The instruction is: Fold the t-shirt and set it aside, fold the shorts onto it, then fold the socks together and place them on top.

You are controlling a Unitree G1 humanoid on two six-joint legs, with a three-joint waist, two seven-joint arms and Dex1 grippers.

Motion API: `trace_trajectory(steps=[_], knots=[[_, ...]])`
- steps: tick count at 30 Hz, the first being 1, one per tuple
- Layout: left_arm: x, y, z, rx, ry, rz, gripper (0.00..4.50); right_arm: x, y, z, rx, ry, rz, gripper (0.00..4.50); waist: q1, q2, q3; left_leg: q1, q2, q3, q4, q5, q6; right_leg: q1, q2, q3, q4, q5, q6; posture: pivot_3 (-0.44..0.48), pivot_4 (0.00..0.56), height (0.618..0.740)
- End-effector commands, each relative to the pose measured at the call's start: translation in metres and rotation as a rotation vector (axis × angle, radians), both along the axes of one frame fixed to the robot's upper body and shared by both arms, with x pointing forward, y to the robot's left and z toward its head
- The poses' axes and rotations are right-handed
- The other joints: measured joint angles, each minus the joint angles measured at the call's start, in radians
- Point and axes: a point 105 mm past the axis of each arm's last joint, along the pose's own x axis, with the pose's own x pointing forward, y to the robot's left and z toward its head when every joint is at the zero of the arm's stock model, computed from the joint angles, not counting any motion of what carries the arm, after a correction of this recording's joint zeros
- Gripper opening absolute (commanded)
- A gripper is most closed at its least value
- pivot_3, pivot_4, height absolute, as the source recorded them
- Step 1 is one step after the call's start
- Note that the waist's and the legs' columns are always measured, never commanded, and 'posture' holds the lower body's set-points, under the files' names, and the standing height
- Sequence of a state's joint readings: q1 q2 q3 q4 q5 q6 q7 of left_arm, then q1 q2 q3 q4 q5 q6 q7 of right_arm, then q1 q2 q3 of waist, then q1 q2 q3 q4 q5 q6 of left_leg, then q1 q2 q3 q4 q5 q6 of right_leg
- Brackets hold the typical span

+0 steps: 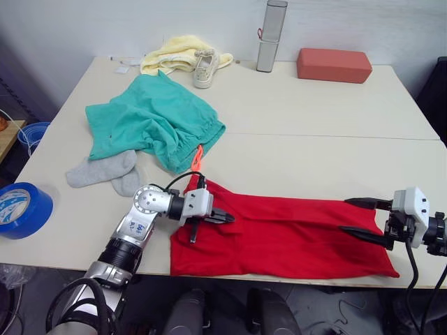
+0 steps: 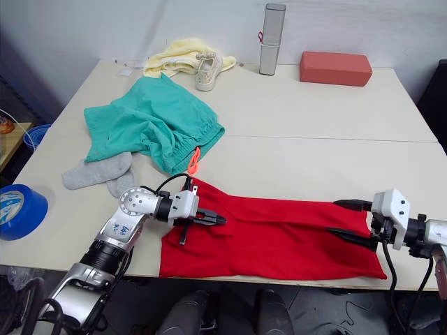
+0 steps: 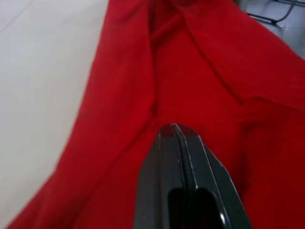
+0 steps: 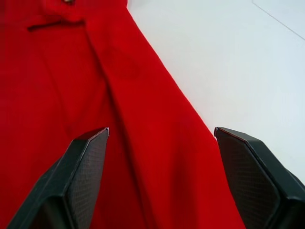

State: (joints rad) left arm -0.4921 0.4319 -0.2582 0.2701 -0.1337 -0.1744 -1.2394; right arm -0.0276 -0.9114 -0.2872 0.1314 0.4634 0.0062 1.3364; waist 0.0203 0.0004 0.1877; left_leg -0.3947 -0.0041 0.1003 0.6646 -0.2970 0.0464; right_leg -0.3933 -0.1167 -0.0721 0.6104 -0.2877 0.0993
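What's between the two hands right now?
Just the t-shirt, a folded red strip stretching from the left hand to the right hand; the left eye view shows it.

Left gripper (image 1: 227,218) jaws closed; right gripper (image 1: 355,217) spread.

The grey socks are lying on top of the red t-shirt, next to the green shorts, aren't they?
Not quite. The socks lie on the bare table, beside the shorts, not on the t-shirt. The t-shirt is spread along the table's near edge, apart from them, as the left eye view shows.
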Motion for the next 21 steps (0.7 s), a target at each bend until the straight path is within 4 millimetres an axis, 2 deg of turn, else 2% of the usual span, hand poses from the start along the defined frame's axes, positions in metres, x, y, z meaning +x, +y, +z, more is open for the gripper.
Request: trace_trajectory(steps=[1,6,9,12,14,17,18,21], knots=[[-0.002,0.009,0.013,-0.029,-0.023,0.024,0.01,0.005,0.017,0.013,0.023,-0.030,0.033,3.64,-0.002,0.000,0.000,0.000,0.000,0.000,0.000,0.000,0.000,0.000,0.000,0.000,0.000,0.000,0.000,0.000,0.150,0.740],[0.007,0.021,0.024,-0.099,0.014,0.149,0.01,0.019,0.046,0.019,0.125,-0.034,0.025,3.64,-0.006,0.000,0.000,0.000,0.000,-0.002,0.000,0.000,0.000,0.000,0.000,-0.001,0.000,-0.001,-0.001,0.000,0.150,0.740],[0.012,0.022,0.026,-0.125,0.023,0.213,0.00,0.026,0.061,0.016,0.163,-0.021,0.023,3.02,-0.003,0.000,0.000,-0.001,0.000,-0.003,0.000,0.000,0.000,0.000,-0.001,-0.002,-0.001,-0.001,-0.001,0.000,0.150,0.740],[0.022,0.020,0.031,-0.207,0.064,0.315,0.00,0.030,0.069,0.002,0.119,-0.012,0.035,2.00,0.001,0.000,0.000,-0.001,0.000,-0.003,0.000,0.000,0.000,0.000,-0.001,-0.002,-0.001,-0.001,-0.001,0.000,0.150,0.740],[0.025,0.017,0.030,-0.203,0.080,0.337,0.00,0.033,0.073,-0.009,0.069,-0.016,0.041,1.27,0.001,0.000,0.000,-0.002,0.000,-0.003,0.000,0.000,0.000,0.000,-0.001,-0.003,-0.001,-0.001,-0.001,0.000,0.150,0.740],[0.028,0.011,0.017,-0.159,0.112,0.382,0.00,0.038,0.081,-0.030,0.014,-0.006,0.041,0.18,0.000,0.000,0.000,-0.002,0.000,-0.003,0.000,0.000,0.000,0.000,0.000,-0.003,-0.001,-0.001,-0.001,0.000,0.150,0.740],[0.028,0.009,0.013,-0.149,0.123,0.396,0.00,0.037,0.085,-0.037,-0.012,-0.008,0.059,0.02,0.000,0.000,0.000,-0.002,0.000,-0.003,0.000,0.000,0.000,0.000,0.000,-0.003,-0.001,-0.001,-0.001,0.000,0.150,0.740],[0.027,0.009,0.004,-0.104,0.154,0.430,0.00,0.030,0.089,-0.048,-0.040,-0.014,0.110,0.02,-0.001,0.000,0.000,-0.002,0.000,-0.002,0.000,0.001,0.000,0.000,0.000,-0.003,0.000,0.000,-0.001,0.000,0.150,0.740]])
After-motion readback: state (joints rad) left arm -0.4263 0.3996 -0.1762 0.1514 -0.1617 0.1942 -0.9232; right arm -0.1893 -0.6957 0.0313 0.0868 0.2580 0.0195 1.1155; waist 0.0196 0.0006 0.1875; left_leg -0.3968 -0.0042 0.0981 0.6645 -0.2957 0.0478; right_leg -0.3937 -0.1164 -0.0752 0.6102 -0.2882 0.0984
